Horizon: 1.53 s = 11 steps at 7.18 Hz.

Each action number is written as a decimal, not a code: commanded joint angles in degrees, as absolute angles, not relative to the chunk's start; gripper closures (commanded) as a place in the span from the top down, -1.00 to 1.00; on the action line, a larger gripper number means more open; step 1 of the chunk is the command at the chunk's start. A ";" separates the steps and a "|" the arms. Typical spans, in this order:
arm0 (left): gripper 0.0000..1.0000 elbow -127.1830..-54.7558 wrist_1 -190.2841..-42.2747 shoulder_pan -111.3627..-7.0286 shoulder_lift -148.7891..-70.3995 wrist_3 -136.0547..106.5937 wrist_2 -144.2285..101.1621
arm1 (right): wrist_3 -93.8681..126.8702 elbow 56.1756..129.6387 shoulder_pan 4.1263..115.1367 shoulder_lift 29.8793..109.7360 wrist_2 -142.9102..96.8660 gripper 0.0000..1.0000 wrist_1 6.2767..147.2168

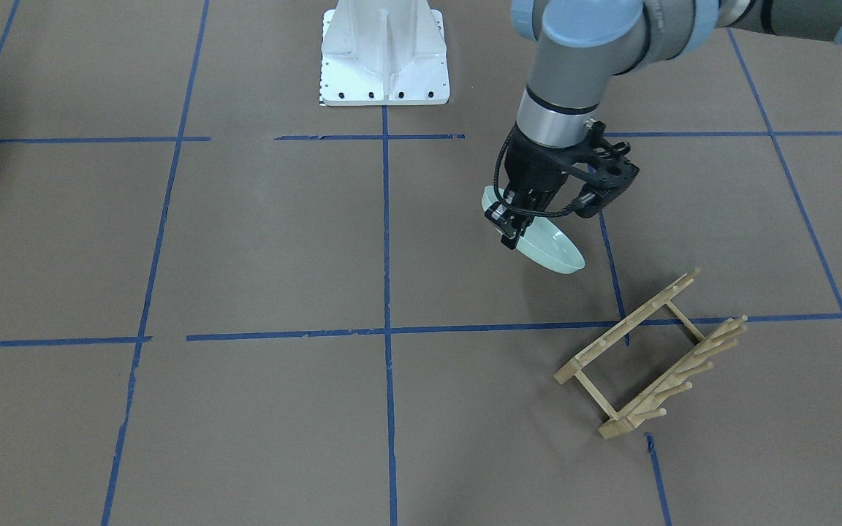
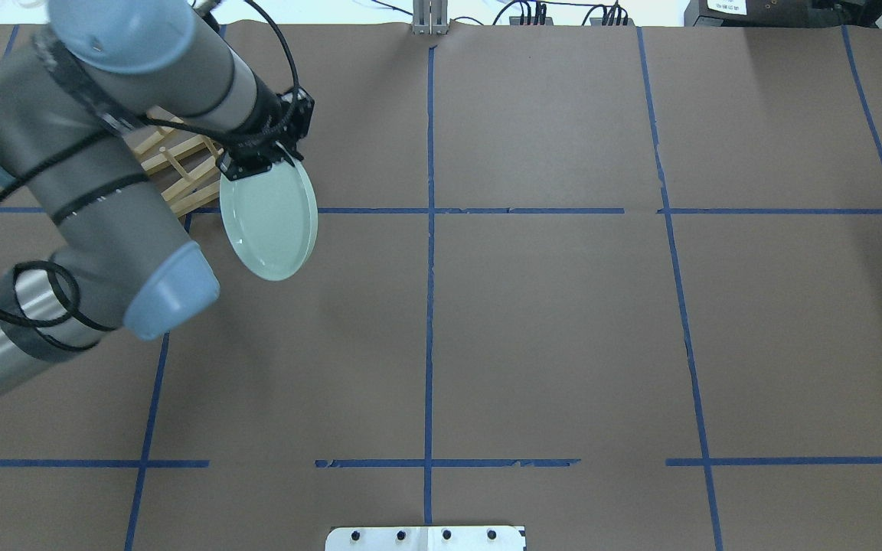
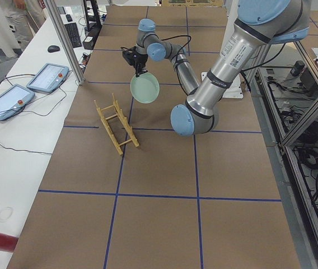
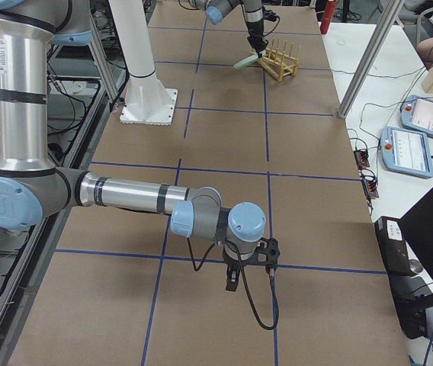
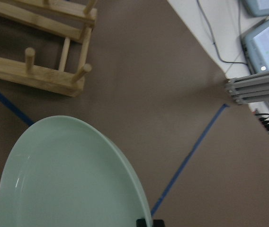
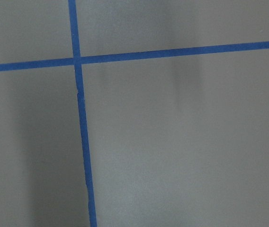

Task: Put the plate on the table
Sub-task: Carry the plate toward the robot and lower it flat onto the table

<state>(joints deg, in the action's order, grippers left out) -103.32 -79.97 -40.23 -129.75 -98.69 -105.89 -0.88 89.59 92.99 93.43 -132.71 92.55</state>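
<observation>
Your left end effector (image 1: 510,232) was clamped on the plate (image 1: 558,252) at its rim, tilted above the worktop (image 1: 267,241) right of frame centre, clear of the rack (image 1: 651,354); lowering and release looked not yet done

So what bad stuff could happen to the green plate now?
1. The left pincer grips the plate only by its rim, tilted and up off the table, so it might slip and drop.
2. The wooden rack stands close by; a swing that way could knock it.
3. If the plate is lowered while tilted, its low edge would likely hit first and might chip.
</observation>
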 commanded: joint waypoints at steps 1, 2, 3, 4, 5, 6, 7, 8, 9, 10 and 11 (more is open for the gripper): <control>-1.00 -96.20 -67.46 -33.24 -135.57 -88.75 -101.87 | -0.88 89.65 92.99 93.43 -132.71 1.00 92.55; -1.00 -90.24 -66.54 -32.35 -139.44 -84.68 -101.87 | -0.88 89.65 92.99 93.43 -132.71 1.00 92.55; -1.00 -86.17 -66.62 -29.47 -140.96 -83.68 -98.82 | -0.88 89.65 92.99 93.43 -132.71 1.00 92.55; -1.00 -85.35 -66.62 -27.09 -141.24 -83.67 -95.74 | -0.88 89.65 92.99 93.43 -132.71 1.00 92.55; -1.00 -84.99 -66.71 -26.55 -141.07 -83.58 -95.45 | -0.88 89.65 92.99 93.43 -132.71 1.00 92.55; -1.00 -84.64 -66.71 -25.59 -141.06 -83.67 -95.45 | -0.88 89.65 92.99 93.43 -132.71 1.00 92.55; -0.88 -84.55 -66.71 -25.40 -140.98 -83.58 -95.54 | -0.88 89.65 92.99 93.43 -132.71 1.00 92.55; 0.30 -84.12 -66.88 -25.31 -140.98 -83.67 -95.62 | -0.88 89.65 92.99 93.43 -132.71 1.00 92.55; 0.55 -85.16 -66.88 -25.40 -141.15 -83.67 -95.80 | -0.88 89.65 92.99 93.43 -132.71 1.00 92.55; 1.00 -88.30 -67.41 -27.75 -140.98 -83.58 -95.89 | -0.88 89.65 92.99 93.43 -132.71 1.00 92.55; 1.00 -93.90 -69.24 -35.17 -139.41 -81.67 -96.76 | -0.88 89.65 92.99 93.43 -132.71 1.00 92.55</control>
